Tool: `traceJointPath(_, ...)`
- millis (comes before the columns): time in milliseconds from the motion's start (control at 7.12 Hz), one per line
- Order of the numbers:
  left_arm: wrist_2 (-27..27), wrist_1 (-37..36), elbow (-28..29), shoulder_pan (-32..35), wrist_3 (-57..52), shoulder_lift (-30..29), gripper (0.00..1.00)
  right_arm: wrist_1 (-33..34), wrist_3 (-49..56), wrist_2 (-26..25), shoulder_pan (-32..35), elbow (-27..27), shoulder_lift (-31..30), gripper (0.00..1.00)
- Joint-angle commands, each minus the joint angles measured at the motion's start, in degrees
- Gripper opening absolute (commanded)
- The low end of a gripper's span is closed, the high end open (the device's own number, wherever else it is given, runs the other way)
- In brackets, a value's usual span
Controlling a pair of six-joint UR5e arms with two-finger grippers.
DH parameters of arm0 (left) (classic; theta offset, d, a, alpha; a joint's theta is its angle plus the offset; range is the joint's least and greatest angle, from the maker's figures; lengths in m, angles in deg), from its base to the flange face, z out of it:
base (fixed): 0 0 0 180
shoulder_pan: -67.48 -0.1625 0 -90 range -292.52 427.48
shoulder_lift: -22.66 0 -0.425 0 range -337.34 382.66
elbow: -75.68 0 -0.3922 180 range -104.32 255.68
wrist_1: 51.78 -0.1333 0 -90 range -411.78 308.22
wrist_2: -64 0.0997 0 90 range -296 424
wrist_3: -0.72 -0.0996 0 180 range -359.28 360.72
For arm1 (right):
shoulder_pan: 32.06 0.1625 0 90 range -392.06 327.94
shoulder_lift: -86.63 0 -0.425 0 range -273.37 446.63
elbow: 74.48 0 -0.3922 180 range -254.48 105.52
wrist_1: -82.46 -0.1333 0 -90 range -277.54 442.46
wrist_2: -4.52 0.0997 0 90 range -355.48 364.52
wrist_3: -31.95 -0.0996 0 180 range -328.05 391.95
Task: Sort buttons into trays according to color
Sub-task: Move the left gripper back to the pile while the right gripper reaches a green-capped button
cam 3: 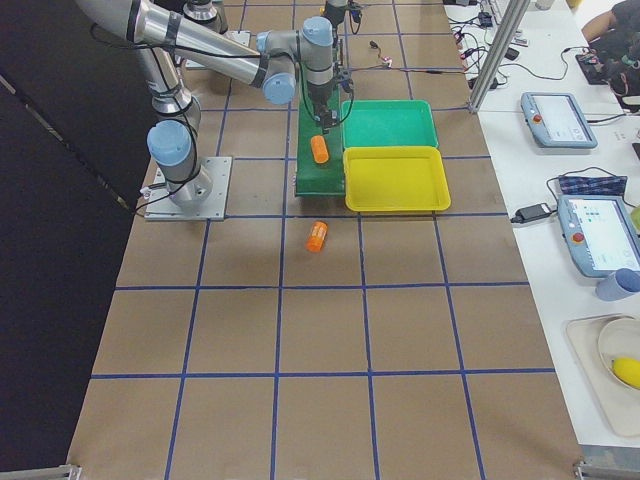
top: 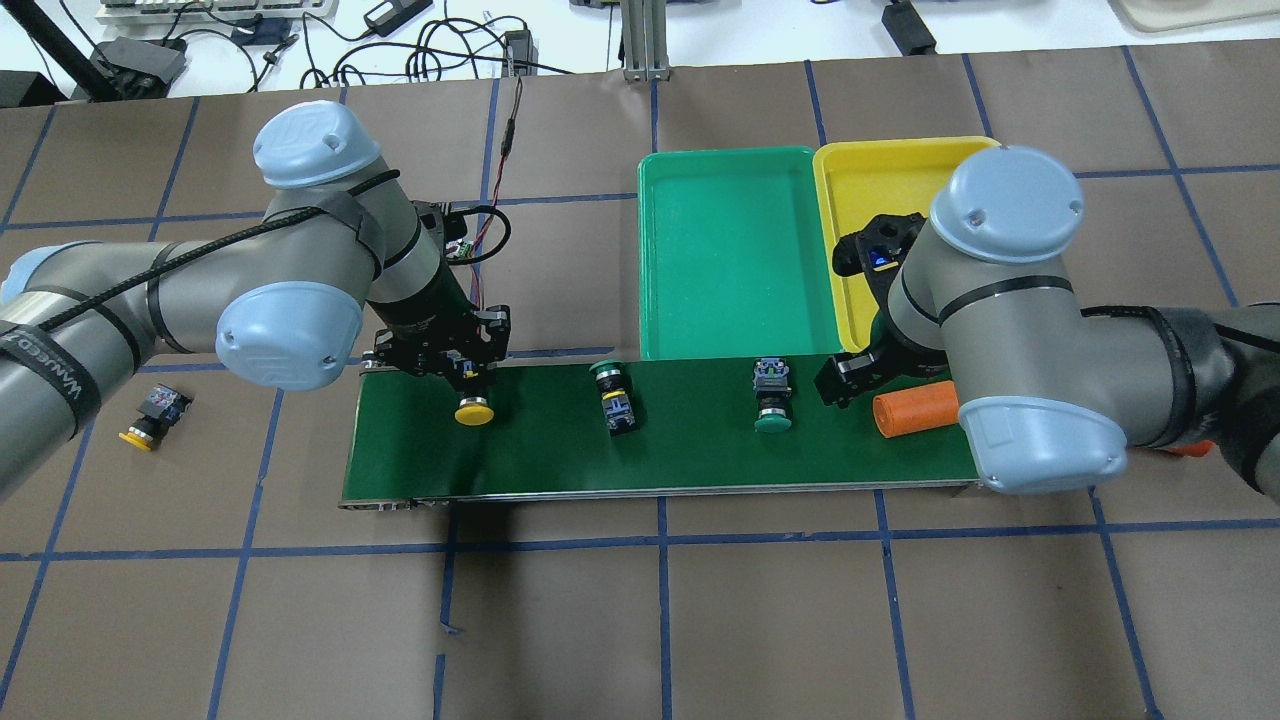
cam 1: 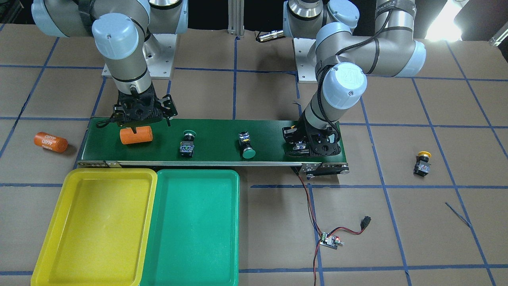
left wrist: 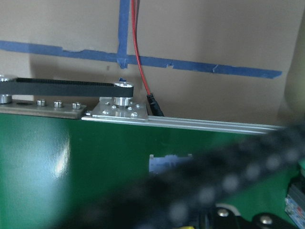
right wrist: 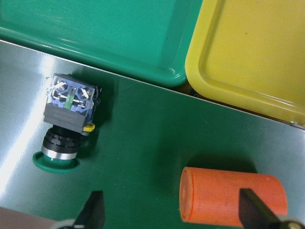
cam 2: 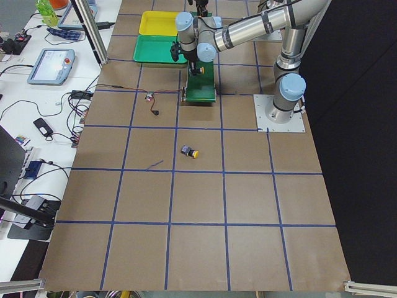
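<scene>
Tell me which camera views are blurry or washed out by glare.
Left wrist view: a dark band, probably a cable, crosses the foreground out of focus, and a pale sheen lies on the conveyor belt. Right wrist view: sharp on the green button, with sheen on the belt's left. Front-facing view: a blown-out bright patch in the top right corner.

A dark-green conveyor belt [cam 1: 216, 133] crosses the brown table [cam 1: 270, 95]. At the view's left end, the right gripper [cam 1: 152, 124] hangs with its fingers apart, one fingertip at an orange cylinder [cam 1: 137, 135] lying on the belt. Further along lie one green button [cam 1: 188, 143] and another green button [cam 1: 247, 145], both on their sides. The left gripper [cam 1: 304, 147] sits low on the belt's other end. A yellow button [cam 1: 422, 163] and a second orange cylinder [cam 1: 50, 142] lie off the belt. The yellow tray [cam 1: 99, 230] and green tray [cam 1: 194, 230] touch side by side.
</scene>
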Motion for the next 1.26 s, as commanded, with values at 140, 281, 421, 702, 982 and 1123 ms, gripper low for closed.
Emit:
traceJointPath(140,2.55,-0.87,-0.13,1.77,-0.81,-0.12,0.89,0.81,-0.09,0.09,0.0,0.02,0.82,1.0)
traceJointPath(281,2.63,-2.79,2.22,1.17,-0.81,0.93,0.93,0.9,-0.09,0.09,0.0,-0.07,1.95,1.0)
traceJointPath(421,2.46,-0.54,8.43,-1.54,-3.34,1.03,1.0,0.81,-0.09,0.09,0.0,-0.07,3.0,1.0)
traceJointPath(702,2.63,5.45,10.51,-11.27,-12.45,1.72,1.0,0.81,-0.35,0.09,0.0,-0.42,3.1,1.0)
traceJointPath(982,2.72,7.21,10.34,-21.03,-24.56,1.99,1.0,1.78,-7.1,0.09,1.31,-0.68,3.27,1.0)
traceJointPath(1123,3.42,7.82,10.16,-25.25,-29.68,2.08,1.0,3.35,-8.6,0.0,2.62,-0.6,4.24,1.0)
